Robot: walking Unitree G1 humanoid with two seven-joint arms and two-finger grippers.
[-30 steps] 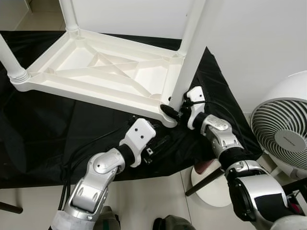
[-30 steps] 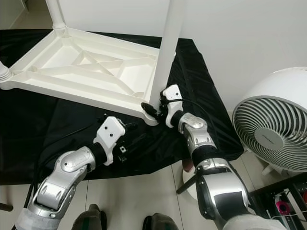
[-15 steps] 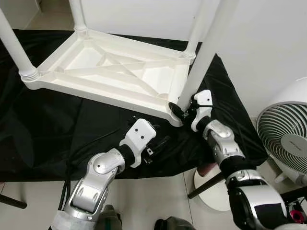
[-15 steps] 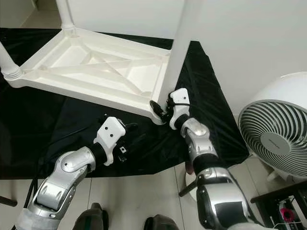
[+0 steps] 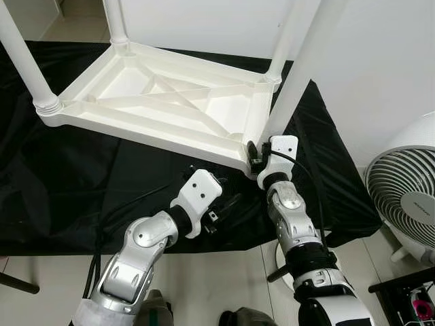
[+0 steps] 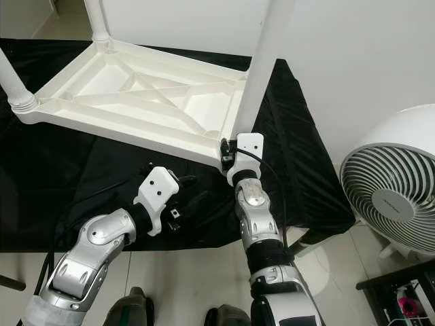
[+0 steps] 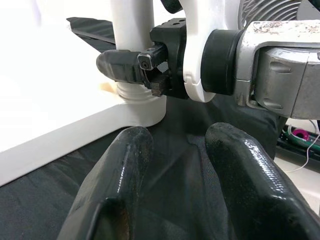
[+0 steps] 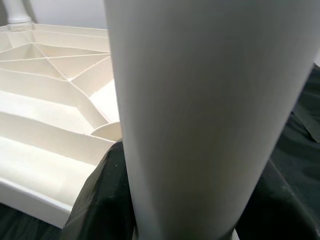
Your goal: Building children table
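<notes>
The white plastic table (image 5: 160, 102) lies upside down on a black cloth (image 5: 61, 183), its ribbed underside up, with diagonal braces crossing inside the frame. Round white legs stand up from its corners; the near right leg (image 5: 299, 75) rises at a slight tilt from its ringed socket at the corner closest to the robot.

The right tool (image 5: 255, 153) is at the base of that leg, its black fingers (image 7: 120, 67) closed around the leg just above the socket; the right wrist view looks straight onto the leg's smooth white side. The left tool (image 5: 221, 207) hovers just above the cloth near that corner, its two fingers (image 7: 125, 170) parted with nothing between them, pointing at the right tool.

Compared with a second ago, the right forearm (image 5: 292, 224) has swung in from the right and now points nearly straight up at the leg, with the wrist turned. The left arm (image 5: 146, 241) has not moved. A fan (image 5: 404, 197) stands at the right on the floor.
</notes>
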